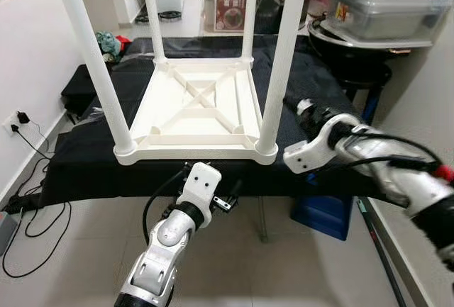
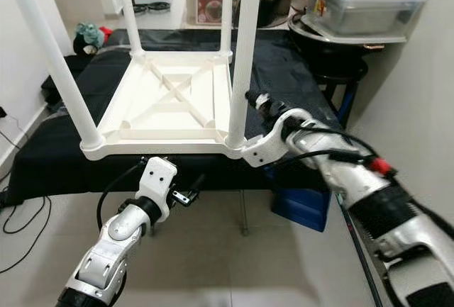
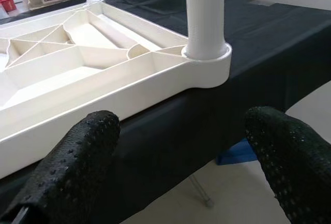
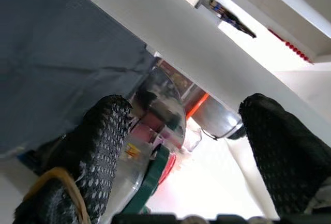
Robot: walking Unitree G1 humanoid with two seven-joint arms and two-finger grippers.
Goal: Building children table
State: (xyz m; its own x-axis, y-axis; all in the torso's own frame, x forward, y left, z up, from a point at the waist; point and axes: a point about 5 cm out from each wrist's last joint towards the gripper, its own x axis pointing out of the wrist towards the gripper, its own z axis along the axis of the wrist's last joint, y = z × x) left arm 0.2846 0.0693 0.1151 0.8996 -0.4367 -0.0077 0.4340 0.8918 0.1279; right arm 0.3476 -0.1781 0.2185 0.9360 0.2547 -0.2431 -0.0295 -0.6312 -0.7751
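A white children's table lies upside down on a black-covered surface, its four white legs pointing up. The front right leg stands in its corner socket. My right gripper is open just to the right of that leg, near its base; in the right wrist view the leg crosses beyond the spread fingers. My left gripper is open and empty, low in front of the table's front edge, facing the front right corner; the left wrist view shows both fingertips apart.
A blue box sits on the floor under the black surface at right. A black stool on the right holds a clear plastic container with a green lid and a metal basin. A wall outlet and cables are at left. Tiled floor lies below.
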